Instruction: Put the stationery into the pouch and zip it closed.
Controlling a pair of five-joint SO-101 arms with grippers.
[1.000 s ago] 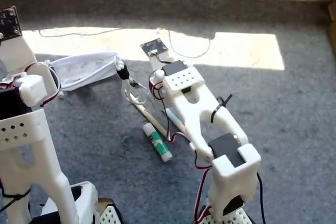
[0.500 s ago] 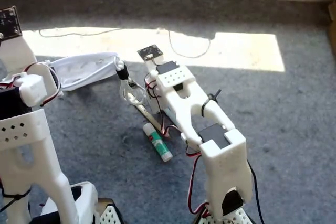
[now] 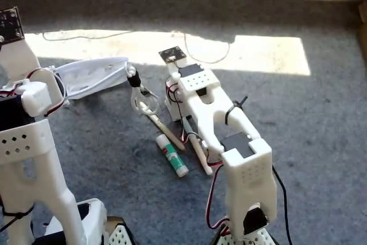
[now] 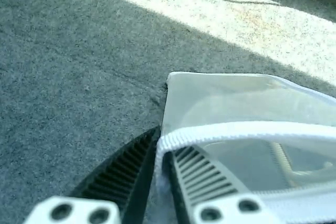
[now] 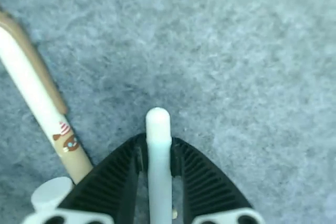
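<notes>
A translucent white pouch (image 3: 94, 76) lies at the left, and my left gripper (image 4: 161, 142) is shut on its zipper rim (image 4: 236, 129) with the mouth held open. My right gripper (image 5: 157, 142) points down at the carpet and is shut on a white pen (image 5: 157, 129). In the high view that white pen (image 3: 199, 153) sticks out toward the near side beside the right arm (image 3: 209, 104). A beige pen (image 5: 39, 87) with a small cartoon lies close beside it; in the high view the beige pen (image 3: 163, 127) rests on the carpet. A glue stick (image 3: 172, 155) lies just in front.
A white looped strap with a black band (image 3: 142, 97) lies between the pouch and the right arm. A thin cable (image 3: 200, 55) crosses the sunlit patch at the back. Grey carpet (image 3: 309, 124) to the right is open.
The right arm has shifted a little to the right and turned. The white pen in its gripper now shows along the arm's near side.
</notes>
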